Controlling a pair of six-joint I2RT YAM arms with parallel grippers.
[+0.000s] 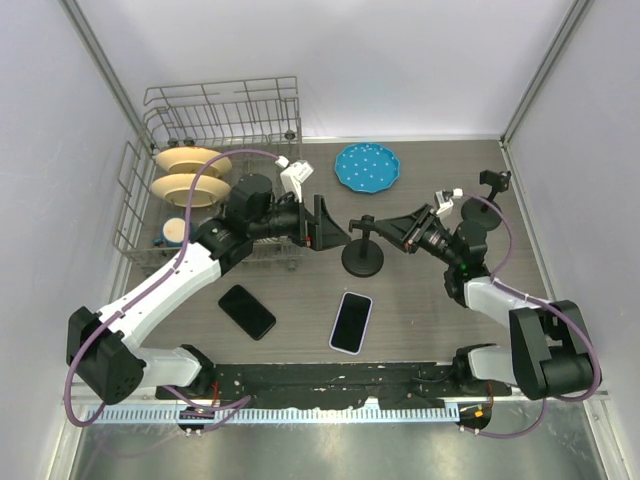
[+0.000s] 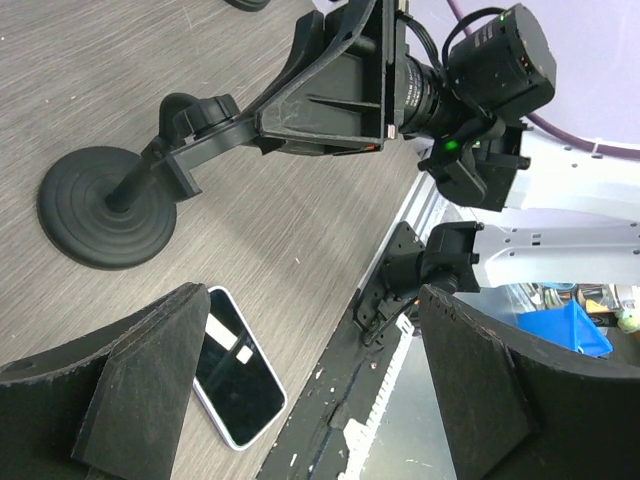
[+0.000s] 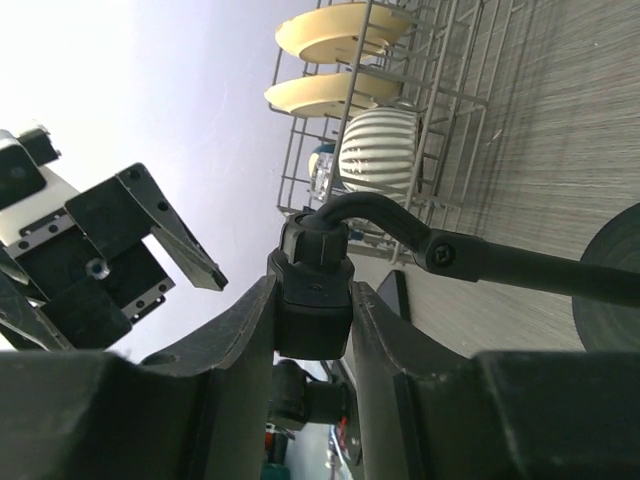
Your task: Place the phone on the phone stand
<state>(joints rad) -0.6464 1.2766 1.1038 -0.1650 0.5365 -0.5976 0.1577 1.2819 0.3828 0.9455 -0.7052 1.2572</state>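
The phone stand (image 1: pixel 362 258) sits on its round foot in the middle of the bench (image 1: pixel 430 320). A thin black stick goes up from the foot to a knob at the top.

The right gripper (image 3: pixel 312 300) has its jaws opening around that knob, one on each side. From above, this right gripper (image 1: pixel 375 226) reaches in from the right side of the stand.

The left gripper (image 1: pixel 335 225) is just to the left of the top of the stand. Its jaws are wide apart and hold nothing. In its own camera, the left gripper (image 2: pixel 315 300) looks down past its two black fingers (image 2: pixel 130 390).

The phone with the white rim (image 1: pixel 351 321) lies flat on the bench with its dark screen up. It is on the near side of the stand's foot, close to it but not touching. No jaws touch it. The left wrist camera shows this phone (image 2: pixel 236 370) low down, partly hidden by the left finger.

A dark phone (image 1: pixel 247 311) lies flat too, to the left of the first one.

At the far left is a wire rack (image 1: pixel 215 120) with cream plates (image 1: pixel 190 160). A blue plate (image 1: pixel 367 167) lies at the back.
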